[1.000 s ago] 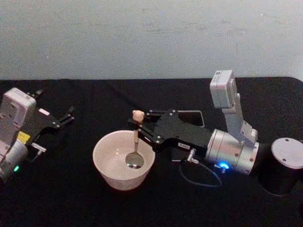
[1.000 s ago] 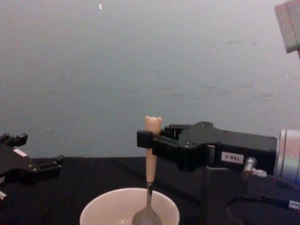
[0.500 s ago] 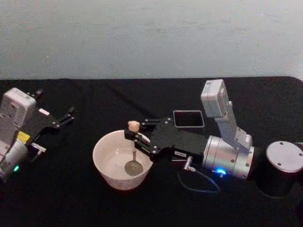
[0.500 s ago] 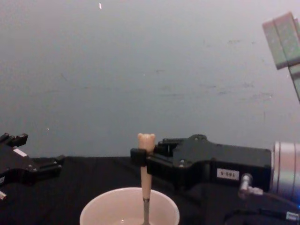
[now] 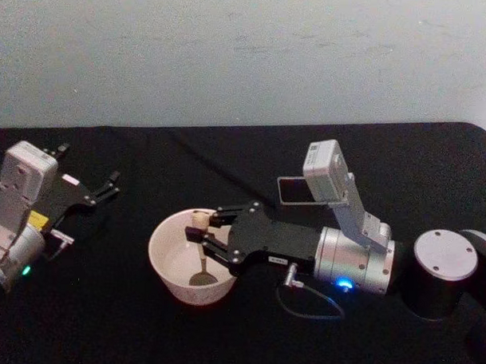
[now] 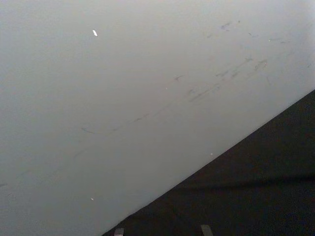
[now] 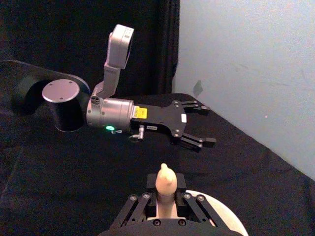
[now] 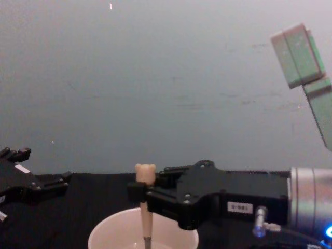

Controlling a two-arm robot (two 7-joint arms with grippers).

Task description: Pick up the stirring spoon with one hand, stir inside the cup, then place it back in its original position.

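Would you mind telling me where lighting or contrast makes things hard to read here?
Head view: the pale cup and spoon stand out on the black table, while the dark holder nearly merges with it. Chest view: the right gripper, shut on the spoon, is a dark shape mostly against the black table. Right wrist view: the left gripper blends into the table.

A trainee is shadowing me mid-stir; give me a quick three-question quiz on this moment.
1. True or false: the right gripper grips the stirring spoon by its handle.
2. The spoon's bowl is: A) inside the cup; B) raised clear above it; C) lying beside it.
3. Fill in: the parked left gripper, left of the cup, is ____.
Key: 1 true; 2 A; 3 open.
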